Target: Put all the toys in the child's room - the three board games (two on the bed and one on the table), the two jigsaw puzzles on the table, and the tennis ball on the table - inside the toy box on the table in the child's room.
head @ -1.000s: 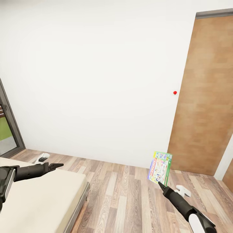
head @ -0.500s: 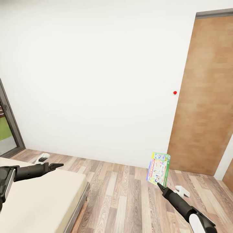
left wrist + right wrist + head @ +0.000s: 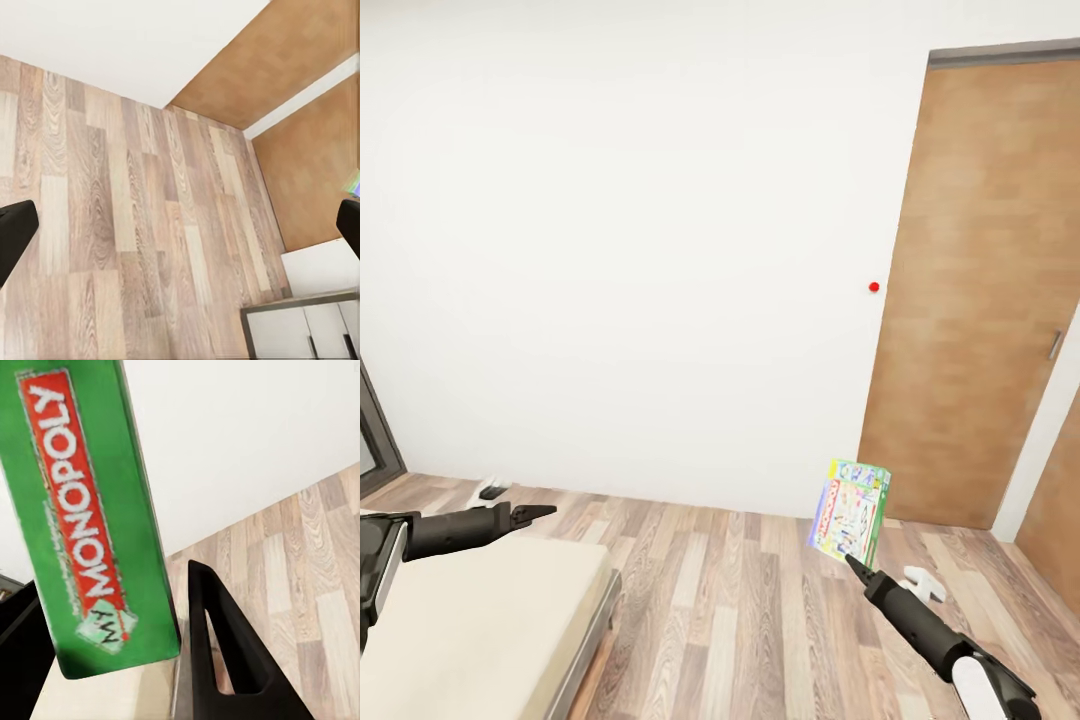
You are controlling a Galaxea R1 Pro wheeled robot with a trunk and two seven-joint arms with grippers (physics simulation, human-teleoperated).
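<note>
My right gripper is shut on the lower edge of a green-blue board game, held upright above the wood floor at the lower right. In the right wrist view the box's green side reads "MONOPOLY" and sits between the two black fingers. My left gripper hovers over the bed at the lower left. The left wrist view has its two fingers far apart with nothing between them, so it is open. The toy box, table, jigsaw puzzles and tennis ball are out of view.
A white wall with a tiny red knob faces me. A wooden door stands to the right. Small white parts of my arms show beside the grippers. White drawers appear in the left wrist view.
The whole picture has shifted left, so the camera has turned right. Both arms keep their places in the view, and the board game stays in the right gripper.
</note>
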